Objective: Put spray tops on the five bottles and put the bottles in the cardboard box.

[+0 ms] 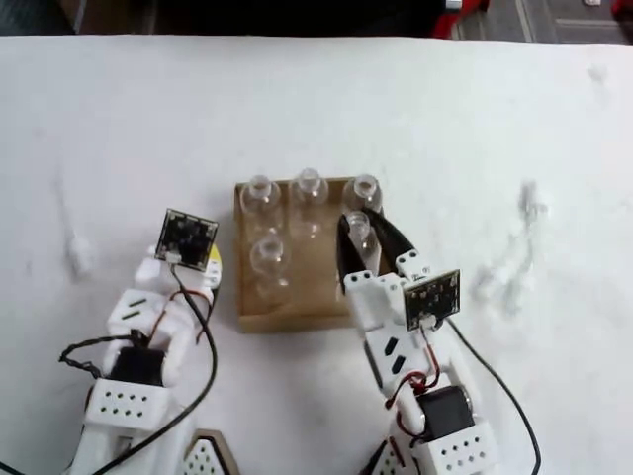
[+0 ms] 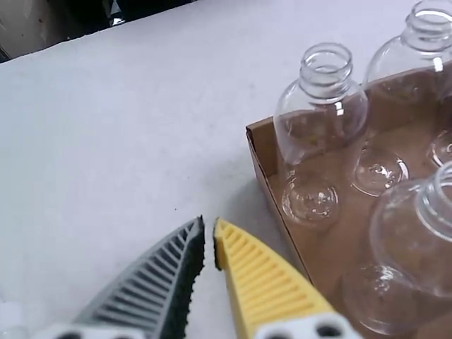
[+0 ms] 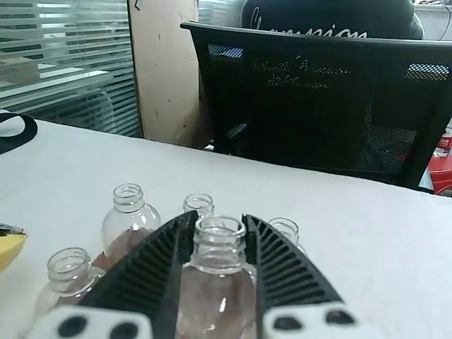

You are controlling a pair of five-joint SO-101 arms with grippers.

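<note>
A low cardboard box (image 1: 307, 297) sits mid-table with clear, uncapped bottles in it. Three stand along its far side (image 1: 260, 195) (image 1: 309, 188) (image 1: 366, 192) and one stands nearer the left wall (image 1: 267, 259). My right gripper (image 3: 219, 219) is shut on the neck of another clear bottle (image 3: 215, 282), which is over the box's right side (image 1: 358, 237); whether it rests on the box floor I cannot tell. My left gripper (image 2: 208, 232) is over the cloth just left of the box wall (image 2: 265, 152), its grey and yellow fingers nearly touching and holding nothing.
A white cloth (image 1: 445, 129) covers the table. Small pale pieces lie on it at the left (image 1: 79, 255) and the right (image 1: 529, 198), too faint to identify. A black mesh chair (image 3: 318, 92) stands beyond the table's far edge.
</note>
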